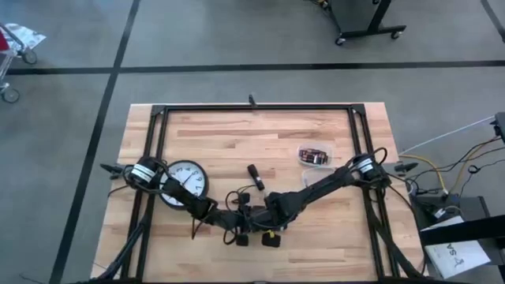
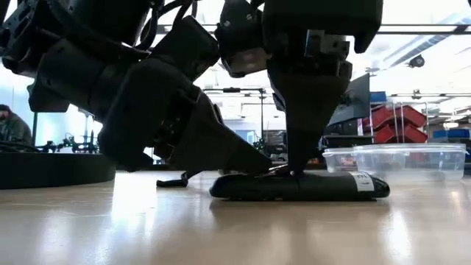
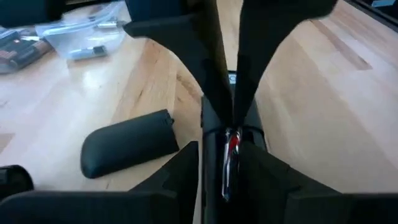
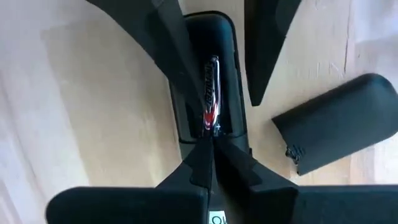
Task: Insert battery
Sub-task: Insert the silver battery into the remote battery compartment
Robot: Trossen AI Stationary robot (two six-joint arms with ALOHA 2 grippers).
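Both grippers meet over the remote (image 4: 205, 81) near the table's (image 1: 331, 237) front edge, centre. Remote lies flat, back up, battery bay uncovered.

Battery (image 4: 210, 93) sits lengthwise in the bay, silver and red casing showing; also seen in the left wrist view (image 3: 230, 155).

Right gripper (image 4: 210, 134): fingers pressed together to a point, tips touching the battery's near end. In the low view it comes straight down onto the remote (image 2: 298, 185).

Left gripper (image 3: 229, 134): fingers spread, one over the bay at the battery, the other out past the remote's edge. Can't tell if they touch the remote.

Battery cover (image 3: 127, 143) lies loose on the table just beside the remote, apart from it; also in the right wrist view (image 4: 339, 121).

Wall clock (image 1: 184, 181) flat on the table under the left arm. Clear box (image 1: 316, 155) of batteries further back on the right side; also in the low view (image 2: 401, 158).
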